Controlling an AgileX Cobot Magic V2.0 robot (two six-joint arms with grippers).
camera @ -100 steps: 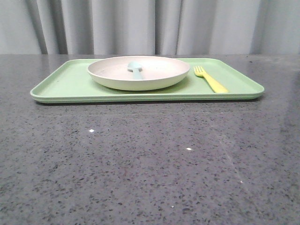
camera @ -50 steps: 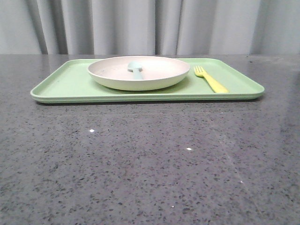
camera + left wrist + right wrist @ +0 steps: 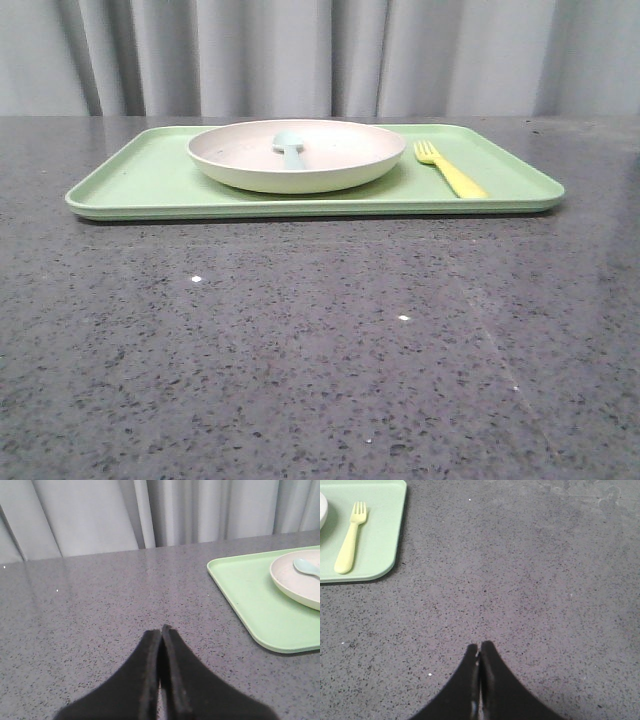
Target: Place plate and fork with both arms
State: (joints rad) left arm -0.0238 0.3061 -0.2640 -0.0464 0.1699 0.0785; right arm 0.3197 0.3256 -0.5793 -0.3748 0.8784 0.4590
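The plate (image 3: pixel 296 155) sits centre-frame on the tray (image 3: pixel 140 180), the spoon (image 3: pixel 290 147) inside it — the fork (image 3: pixel 449 168) lies to its right. Left gripper (image 3: pixel 160 630) and right gripper (image 3: pixel 479 646) hover over the table (image 3: pixel 320 340), jaws pressed together, holding nothing.

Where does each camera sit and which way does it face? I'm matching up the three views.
Front view: low, facing forward at the tray, plate and fork; no arm shows.
Left wrist view: over the table, left gripper shut.
Right wrist view: looking down, right gripper shut.
Shared: the wrist views both catch the tray; the left also the spoon, the right the fork.
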